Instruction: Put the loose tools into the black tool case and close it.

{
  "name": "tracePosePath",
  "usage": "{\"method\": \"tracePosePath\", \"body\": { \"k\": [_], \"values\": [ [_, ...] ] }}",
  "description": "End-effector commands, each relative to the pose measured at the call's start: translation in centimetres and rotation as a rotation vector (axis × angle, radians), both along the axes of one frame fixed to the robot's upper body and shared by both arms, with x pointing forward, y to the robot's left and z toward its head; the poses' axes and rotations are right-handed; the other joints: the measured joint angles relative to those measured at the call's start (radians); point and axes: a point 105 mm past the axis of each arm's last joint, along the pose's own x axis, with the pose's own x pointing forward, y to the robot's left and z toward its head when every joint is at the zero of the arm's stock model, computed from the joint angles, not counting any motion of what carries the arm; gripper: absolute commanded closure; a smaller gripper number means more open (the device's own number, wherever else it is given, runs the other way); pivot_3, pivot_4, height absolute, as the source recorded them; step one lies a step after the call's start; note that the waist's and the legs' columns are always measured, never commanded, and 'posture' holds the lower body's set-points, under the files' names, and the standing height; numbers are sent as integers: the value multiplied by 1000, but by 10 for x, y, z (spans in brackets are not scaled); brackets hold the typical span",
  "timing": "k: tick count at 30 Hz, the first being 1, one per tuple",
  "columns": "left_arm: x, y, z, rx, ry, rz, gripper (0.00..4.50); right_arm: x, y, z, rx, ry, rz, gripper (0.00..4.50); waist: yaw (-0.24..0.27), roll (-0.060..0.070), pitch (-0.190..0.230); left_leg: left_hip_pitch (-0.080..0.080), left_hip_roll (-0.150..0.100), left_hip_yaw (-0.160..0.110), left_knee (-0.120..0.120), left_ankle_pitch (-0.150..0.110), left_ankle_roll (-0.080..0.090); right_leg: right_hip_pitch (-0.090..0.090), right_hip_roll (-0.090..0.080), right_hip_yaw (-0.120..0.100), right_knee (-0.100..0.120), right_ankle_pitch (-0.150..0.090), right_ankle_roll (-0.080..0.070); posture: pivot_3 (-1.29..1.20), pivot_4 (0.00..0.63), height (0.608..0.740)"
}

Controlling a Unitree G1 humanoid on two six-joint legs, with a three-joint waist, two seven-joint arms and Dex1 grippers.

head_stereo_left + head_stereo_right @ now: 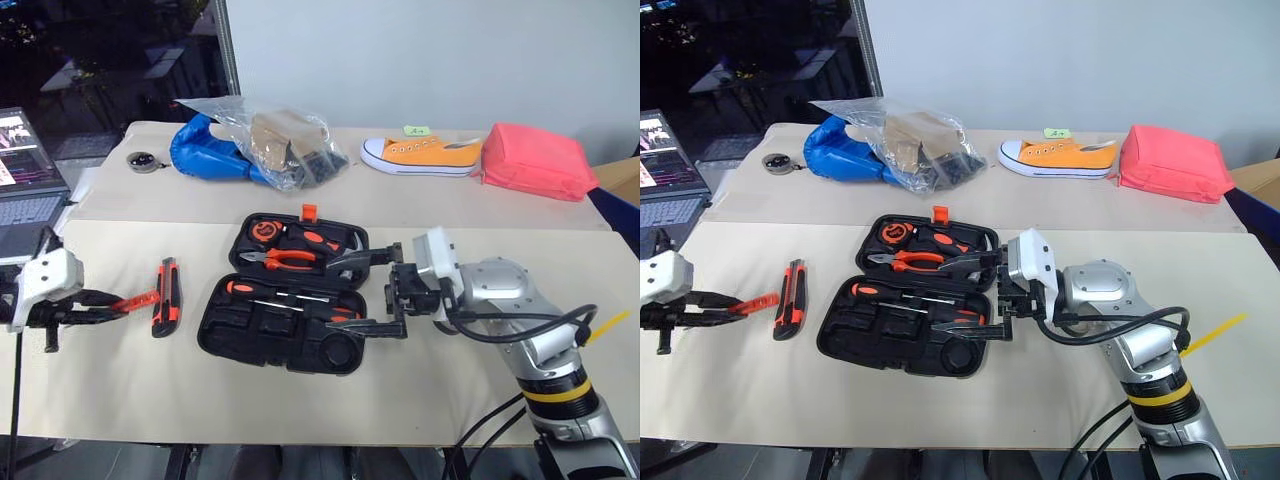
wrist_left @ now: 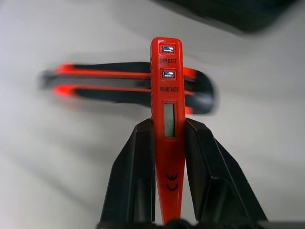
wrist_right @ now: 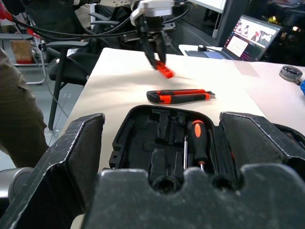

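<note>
The red tester (image 2: 167, 119) has the word "DIRECT" under its top button. Under the next button is a word that looks like "INDUCTANCE", hard to read.

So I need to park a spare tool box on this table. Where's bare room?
Bare tabletop lies along the near edge, in front of the open black moulded tool case and the orange-black utility knife. The far strip is crowded: blue boxing glove, clear plastic bag, orange canvas sneaker, pink pouch.
</note>
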Motion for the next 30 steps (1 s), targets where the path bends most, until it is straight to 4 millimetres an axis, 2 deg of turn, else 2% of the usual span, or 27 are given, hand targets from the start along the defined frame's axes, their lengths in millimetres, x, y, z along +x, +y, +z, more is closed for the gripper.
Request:
{"method": "tracePosePath", "body": {
  "k": [1, 3, 5, 10, 12, 13, 17, 18, 20, 22, 24, 27, 30],
  "values": [
    [-9, 9, 11, 145, -29, -127, 4074, -6, 0, 6, 8, -37, 4, 0, -3, 0, 0, 0, 0, 0, 0, 0, 0, -1, 0, 0, 0, 0, 0, 0, 150, 740],
    [-20, 20, 1, 286, 19, -220, 4074, -7, 1, 5, 11, -35, 4, 0, -3, 0, 0, -1, 0, 0, 0, 0, 0, -1, 0, 0, 0, 0, 0, 0, 150, 740],
    [-20, 23, -6, 352, 32, -288, 4074, -8, 2, 5, 17, -31, 4, 0, -1, 1, 0, -1, 1, 0, 0, 0, 1, -2, 1, 0, 0, 0, 0, 0, 150, 740],
    [-16, 19, -21, 417, 43, -422, 4074, -11, 4, 4, 19, -25, 8, 0, 6, 1, 0, 0, 0, 0, 4, 0, 1, 1, 1, -1, 2, 0, 1, 0, 150, 740],
    [-14, 20, -22, 416, 52, -411, 4074, -11, 3, 4, 13, -23, 8, 0, 6, 0, 0, -1, 1, 0, 5, 0, 1, 1, 1, -1, 2, 0, 1, 0, 150, 740],
    [-12, 20, -22, 406, 45, -397, 3274, -11, 3, 4, 11, -21, 8, 0, 5, 0, 0, -1, 1, 0, 5, 0, 1, 1, 1, -1, 2, 0, 1, 0, 150, 740],
    [-10, 22, -15, 334, -16, -316, 2060, -12, 3, 4, 9, -17, 15, 0, -2, 0, 0, 0, 1, 0, 5, 0, 1, 1, 1, -1, 2, 0, 1, 0, 150, 740],
    [-10, 23, -11, 276, -41, -258, 1609, -12, 3, 4, 11, -16, 19, 0, -4, 0, 0, -1, 1, 0, 5, -1, 1, 1, 2, -1, 2, 0, 1, 0, 150, 740],
    [-14, 23, -2, 150, -75, -152, 1609, -12, 4, 3, 14, -13, 28, 0, -10, 1, 0, 0, 2, 0, 4, -1, 2, 1, 2, 0, 2, 0, 1, 0, 150, 740],
    [-24, 20, 7, -48, -61, -8, 1609, -12, 5, 2, 18, -9, 40, 0, -21, 0, 0, -1, 3, 0, 4, -1, 2, 0, 2, 0, 2, 0, 1, 0, 150, 740],
    [-29, 9, 11, -246, -89, 155, 1609, -13, 7, 1, 23, -6, 53, 0, -31, 1, 0, -1, 6, 0, 4, -1, 2, -1, 2, -1, 3, 0, 1, 0, 150, 740],
    [-45, -15, 16, -511, -235, 490, 1609, -13, 9, 1, 31, -1, 73, 0, -30, 4, 1, 2, 14, -3, 4, -2, 2, 1, -1, -6, 3, 0, 1, 0, 150, 740],
    [-64, -24, 9, -592, -368, 924, 1609, -13, 9, 2, 34, 6, 88, 0, -29, 2, 2, 8, 15, 0, 3, -3, 0, 6, -12, -9, 2, 0, 1, 0, 150, 740]
  ]
}}
